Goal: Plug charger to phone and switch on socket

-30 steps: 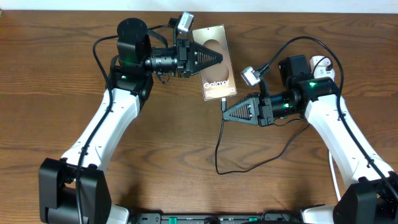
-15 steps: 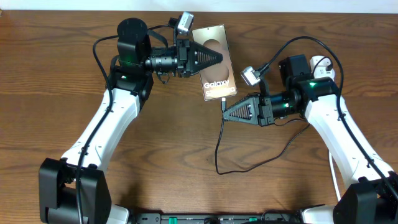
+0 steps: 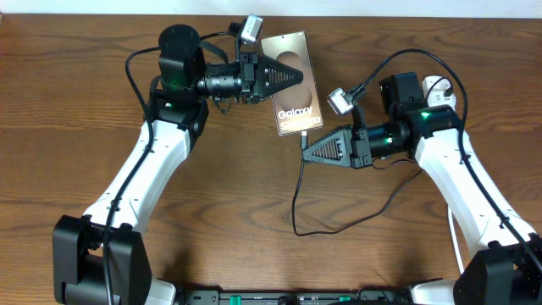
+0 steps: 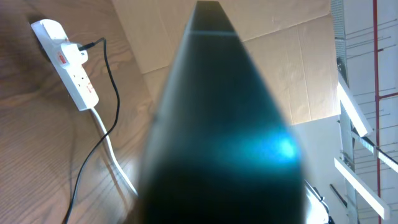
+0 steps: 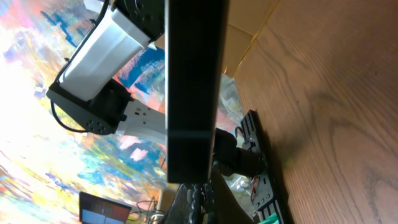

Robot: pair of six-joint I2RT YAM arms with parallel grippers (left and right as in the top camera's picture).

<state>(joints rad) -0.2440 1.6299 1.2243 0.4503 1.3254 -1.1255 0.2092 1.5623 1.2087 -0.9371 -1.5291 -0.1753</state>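
Note:
The phone (image 3: 295, 93), bronze with "Galaxy" lettering, is held flat in the air above the back middle of the table. My left gripper (image 3: 298, 78) is turned on its side and looks shut, its tip closed on the phone's upper half. My right gripper (image 3: 306, 156) is shut on the charger (image 3: 298, 191) just below the phone's bottom edge, and the plug tip (image 3: 303, 137) is at that edge. The thin black cable loops down and to the right. The socket (image 3: 437, 90) shows partly behind my right arm. It is also at the upper left of the left wrist view (image 4: 69, 62).
The socket's white cord (image 4: 115, 158) and a thin black cable (image 4: 106, 112) run across the wood in the left wrist view. Both wrist views are partly blocked by the phone, seen nearly edge-on. My right arm (image 3: 457, 169) covers the right side.
My right gripper has crept slightly toward the phone's bottom edge with the charger. The left arm and the phone have not moved.

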